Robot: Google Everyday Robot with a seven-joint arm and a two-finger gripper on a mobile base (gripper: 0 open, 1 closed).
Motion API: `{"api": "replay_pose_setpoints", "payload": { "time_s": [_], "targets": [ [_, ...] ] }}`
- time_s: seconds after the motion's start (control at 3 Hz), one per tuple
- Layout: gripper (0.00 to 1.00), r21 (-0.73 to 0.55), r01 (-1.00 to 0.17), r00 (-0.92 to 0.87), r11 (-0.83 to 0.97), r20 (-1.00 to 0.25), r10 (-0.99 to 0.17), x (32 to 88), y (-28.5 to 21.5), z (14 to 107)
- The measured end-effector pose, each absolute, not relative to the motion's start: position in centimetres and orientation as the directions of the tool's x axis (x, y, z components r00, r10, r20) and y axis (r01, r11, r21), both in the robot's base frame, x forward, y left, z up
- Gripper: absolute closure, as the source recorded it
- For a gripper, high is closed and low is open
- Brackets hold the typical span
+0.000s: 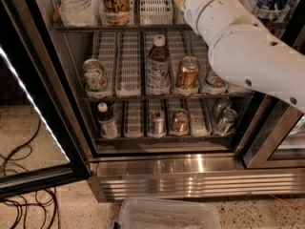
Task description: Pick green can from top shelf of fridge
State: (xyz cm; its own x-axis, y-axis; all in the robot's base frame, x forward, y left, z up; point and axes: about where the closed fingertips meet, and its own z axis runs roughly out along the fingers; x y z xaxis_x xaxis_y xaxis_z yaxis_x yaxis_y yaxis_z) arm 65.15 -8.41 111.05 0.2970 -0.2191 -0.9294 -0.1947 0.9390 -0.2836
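Note:
The fridge [190,175] stands open in front of me. Its top shelf [157,27] runs along the upper edge of the view, with white slotted lane trays. My white arm [238,37] reaches from the right up into the right part of that shelf. The gripper is past the top edge of the view, beyond the arm's end, and does not show. The green can does not show; the arm covers that part of the shelf. A tall tan-gold can [116,1] and a clear bottle [76,4] stand on the shelf's left.
The middle shelf holds a white can [94,75], a white-capped bottle [157,63] and a copper can [187,73]. The lower shelf holds a small bottle [107,120] and several cans. The glass door [33,104] hangs open at left. A plastic bin [167,216] and cables [24,194] lie on the floor.

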Motion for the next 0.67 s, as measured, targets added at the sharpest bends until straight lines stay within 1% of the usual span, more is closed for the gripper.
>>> {"api": "replay_pose_setpoints", "payload": {
  "time_s": [0.67],
  "targets": [
    [1.0,-0.269,-0.301,0.353,0.915,-0.923,-0.155,62.4,-6.4,113.5]
  ]
}}
